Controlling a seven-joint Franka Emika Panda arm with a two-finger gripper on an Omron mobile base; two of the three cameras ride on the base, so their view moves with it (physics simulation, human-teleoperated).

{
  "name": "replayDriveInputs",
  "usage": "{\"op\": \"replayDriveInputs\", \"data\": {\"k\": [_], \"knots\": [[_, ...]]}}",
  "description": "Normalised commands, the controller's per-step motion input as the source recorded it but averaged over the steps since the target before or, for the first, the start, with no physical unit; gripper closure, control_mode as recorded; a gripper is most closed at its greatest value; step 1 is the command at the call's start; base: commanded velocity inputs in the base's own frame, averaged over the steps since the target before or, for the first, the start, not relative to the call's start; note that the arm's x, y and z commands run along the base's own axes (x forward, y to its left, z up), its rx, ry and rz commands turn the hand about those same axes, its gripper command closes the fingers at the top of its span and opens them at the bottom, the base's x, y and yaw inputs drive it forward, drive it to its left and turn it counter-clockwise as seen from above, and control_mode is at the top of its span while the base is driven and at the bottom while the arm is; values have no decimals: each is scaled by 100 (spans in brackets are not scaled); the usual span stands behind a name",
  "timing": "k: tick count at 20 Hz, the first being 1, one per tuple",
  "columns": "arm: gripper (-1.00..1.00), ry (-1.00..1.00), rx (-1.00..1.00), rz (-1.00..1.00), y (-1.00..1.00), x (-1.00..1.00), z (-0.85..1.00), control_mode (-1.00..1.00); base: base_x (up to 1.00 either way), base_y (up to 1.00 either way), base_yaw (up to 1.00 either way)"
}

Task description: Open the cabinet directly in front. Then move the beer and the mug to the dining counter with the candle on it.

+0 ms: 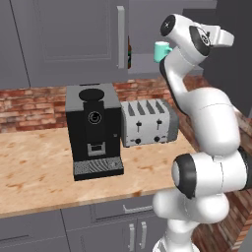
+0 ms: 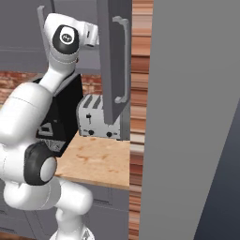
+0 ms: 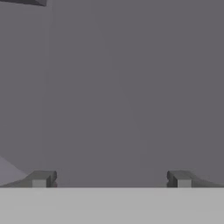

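Your big grey wall cabinet (image 1: 74, 39) has its right door (image 2: 114, 61) swung out, so you can see inside from the left base view. That first job looks done, or close to it. The wood worktop (image 1: 34, 167) below holds a black coffee machine (image 1: 93, 130) and a silver toaster (image 1: 149, 123). The small mint-green mug (image 1: 161, 50) sits up on the shelf. A thin dark sliver, maybe the brown beer bottle (image 1: 130, 51), peeks beside the left door. Your gripper (image 3: 111, 179) is spread wide, holding nothing. You still need to carry both things.
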Motion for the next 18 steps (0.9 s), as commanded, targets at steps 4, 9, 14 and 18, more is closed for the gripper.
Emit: {"op": "replayDriveInputs", "data": {"k": [4,9,14,18], "knots": [[-100,-1,0,0,0,-11,0,-100,0,0,0],[-100,-17,-10,21,48,-84,-1,-100,0,0,0],[-100,-28,-9,31,93,-93,0,-100,0,0,0],[-100,-26,-2,29,98,-72,0,-100,0,0,0]]}}
